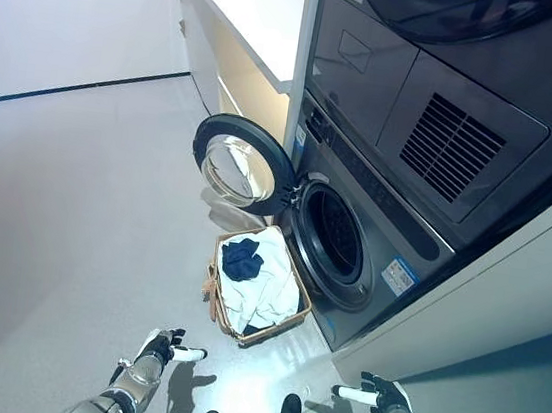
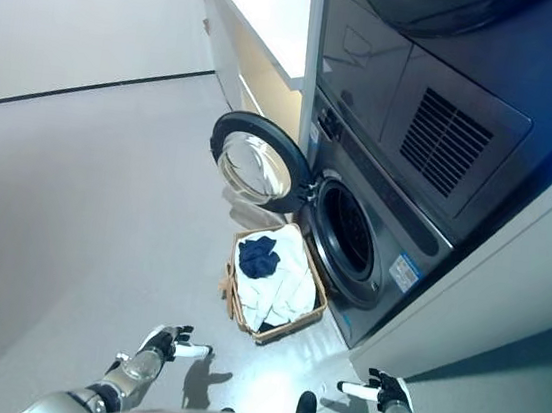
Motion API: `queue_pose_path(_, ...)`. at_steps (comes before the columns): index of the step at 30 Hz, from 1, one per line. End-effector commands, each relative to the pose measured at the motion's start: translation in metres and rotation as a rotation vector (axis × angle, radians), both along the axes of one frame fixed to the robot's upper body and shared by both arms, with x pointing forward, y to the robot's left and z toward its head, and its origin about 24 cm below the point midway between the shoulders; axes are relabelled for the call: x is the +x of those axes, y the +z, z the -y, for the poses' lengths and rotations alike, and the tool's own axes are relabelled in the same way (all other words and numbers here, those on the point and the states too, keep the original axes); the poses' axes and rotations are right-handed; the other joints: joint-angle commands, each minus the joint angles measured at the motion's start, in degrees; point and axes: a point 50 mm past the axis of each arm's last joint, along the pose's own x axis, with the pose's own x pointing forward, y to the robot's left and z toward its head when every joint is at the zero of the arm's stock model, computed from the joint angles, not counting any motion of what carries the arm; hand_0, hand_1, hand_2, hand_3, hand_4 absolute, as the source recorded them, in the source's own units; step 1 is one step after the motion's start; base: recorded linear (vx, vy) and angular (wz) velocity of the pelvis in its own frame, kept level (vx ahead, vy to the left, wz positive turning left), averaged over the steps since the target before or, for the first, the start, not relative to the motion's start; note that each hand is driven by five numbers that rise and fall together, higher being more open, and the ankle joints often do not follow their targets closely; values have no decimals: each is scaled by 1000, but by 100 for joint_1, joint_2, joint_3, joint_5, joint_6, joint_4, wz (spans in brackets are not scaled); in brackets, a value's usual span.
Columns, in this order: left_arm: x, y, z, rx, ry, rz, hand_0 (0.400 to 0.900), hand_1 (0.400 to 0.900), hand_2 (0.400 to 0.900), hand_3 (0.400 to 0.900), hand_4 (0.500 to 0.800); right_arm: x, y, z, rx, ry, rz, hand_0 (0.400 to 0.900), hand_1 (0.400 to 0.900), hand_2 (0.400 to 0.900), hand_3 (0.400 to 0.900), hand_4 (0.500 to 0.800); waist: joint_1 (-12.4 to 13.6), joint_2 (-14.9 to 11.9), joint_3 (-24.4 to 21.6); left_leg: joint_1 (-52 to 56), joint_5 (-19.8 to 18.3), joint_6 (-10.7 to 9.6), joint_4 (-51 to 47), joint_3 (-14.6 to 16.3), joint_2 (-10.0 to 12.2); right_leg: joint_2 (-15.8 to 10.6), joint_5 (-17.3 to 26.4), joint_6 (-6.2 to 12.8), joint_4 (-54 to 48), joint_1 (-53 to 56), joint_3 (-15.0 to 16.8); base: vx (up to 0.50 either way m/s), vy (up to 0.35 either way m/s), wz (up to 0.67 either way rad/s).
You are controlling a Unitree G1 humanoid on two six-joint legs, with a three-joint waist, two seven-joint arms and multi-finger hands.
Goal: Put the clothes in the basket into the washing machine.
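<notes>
A wicker basket point(image 1: 287, 325) stands on the floor in front of the washing machine point(image 1: 391, 251). It holds white clothes point(image 1: 271, 287) with a dark blue garment point(image 1: 242, 258) on top. The machine's round door point(image 1: 241, 162) is swung open to the left, and the dark drum opening point(image 1: 333, 236) shows. My left hand point(image 1: 166, 348) is low in the view, short of the basket, with its fingers relaxed and empty. My right hand point(image 1: 379, 394) is at the lower right, also open and empty.
A dryer point(image 1: 441, 96) sits stacked above the washing machine. A white counter with cabinets point(image 1: 249, 12) runs along the wall to the left of the machines. A grey panel point(image 1: 507, 295) flanks the machine on the right. Grey floor point(image 1: 65, 201) spreads to the left.
</notes>
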Motion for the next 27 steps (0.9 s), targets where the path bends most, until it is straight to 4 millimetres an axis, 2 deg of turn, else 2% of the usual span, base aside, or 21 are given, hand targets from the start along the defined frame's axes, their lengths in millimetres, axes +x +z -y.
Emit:
queue_pose_path(1, 25, 14, -14, 28, 18, 96, 900, 900, 900, 900, 800, 21, 7, 0, -4, 11, 52, 900, 900, 900, 900, 800, -72, -73, -88, -239, -223, 116, 286, 180, -239, -557, -117, 579, 820, -21, 297, 2, 233, -5)
queue_pose_path(6, 26, 15, -17, 41, -8, 85, 900, 900, 900, 900, 800, 15, 5, 1, 4, -13, 39, 900, 900, 900, 900, 800, -132, 10, 124, 196, -275, 389, 120, 99, -501, -831, 346, 438, 2428, -582, 508, 19, 234, 6)
queue_pose_path(9, 27, 15, -18, 40, -17, 77, 900, 900, 900, 900, 800, 10, 3, 2, 7, -27, 26, 900, 900, 900, 900, 800, -155, 42, 207, 415, -340, 447, 66, 53, -573, -915, 414, 400, 2791, -911, 462, 59, 137, 14)
queue_pose_path(11, 27, 15, -18, 41, -21, 71, 900, 900, 900, 900, 800, 5, 2, 5, 8, -48, 16, 900, 900, 900, 900, 800, -252, 24, 247, 586, -399, 412, 12, -18, -644, -948, 667, 529, 2281, -1170, 415, 128, 48, 27)
queue_pose_path(12, 27, 15, -17, 41, -21, 71, 900, 900, 900, 900, 800, 5, 2, 5, 7, -48, 16, 900, 900, 900, 900, 800, -258, 33, 259, 600, -402, 411, 10, -26, -635, -943, 669, 529, 2270, -1147, 402, 138, -5, 29)
queue_pose_path(14, 28, 15, -16, 42, -25, 74, 900, 900, 900, 900, 800, 7, 3, 6, 10, -62, 26, 900, 900, 900, 900, 800, -381, -43, 330, 734, -483, 332, 17, -144, -710, -875, 998, 698, 1360, -1222, 480, 160, -49, 32)
queue_pose_path(18, 28, 15, -17, 46, -23, 74, 900, 900, 900, 900, 800, 7, 3, 4, 14, -72, 30, 900, 900, 900, 900, 800, -523, -169, 416, 910, -622, 222, 53, -230, -745, -880, 1493, 937, 313, -1248, 504, 168, -43, 26)
queue_pose_path(22, 29, 15, -16, 47, -24, 77, 900, 900, 900, 900, 800, 7, 3, 5, 14, -73, 37, 900, 900, 900, 900, 800, -575, -261, 344, 960, -751, 177, 88, -311, -772, -776, 1582, 974, 40, -1127, 394, 142, -54, 22)
queue_pose_path(24, 32, 17, -15, 51, -29, 88, 900, 900, 900, 900, 800, 10, 5, 6, 11, -70, 48, 900, 900, 900, 900, 800, -577, -298, 281, 948, -800, 157, 94, -385, -745, -716, 1566, 960, 97, -1097, 523, 161, -107, 12)
queue_pose_path(27, 40, 21, -15, 57, -18, 117, 900, 900, 900, 900, 800, 20, 9, 8, 6, -76, 81, 900, 900, 900, 900, 800, -559, -318, 237, 906, -853, 99, 75, -421, -667, -620, 1590, 957, 23, -1182, 517, 153, -129, 1)
